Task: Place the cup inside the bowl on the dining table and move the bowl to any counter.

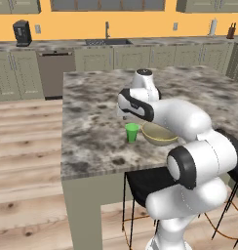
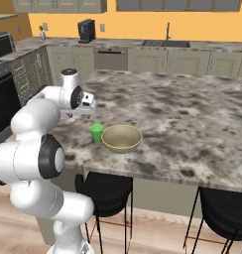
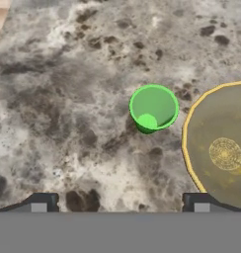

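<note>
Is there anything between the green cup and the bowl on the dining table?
No. The hand view shows only bare marble between the cup and the bowl on the dining table.

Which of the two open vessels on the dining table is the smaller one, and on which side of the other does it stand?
The bright green cup. It is far narrower than the olive-yellow bowl and stands just left of it in both base views.

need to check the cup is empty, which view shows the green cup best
The hand view: it looks down into the green cup, showing an empty inside. Both base views show it smaller, side-on, upright beside the bowl.
</note>
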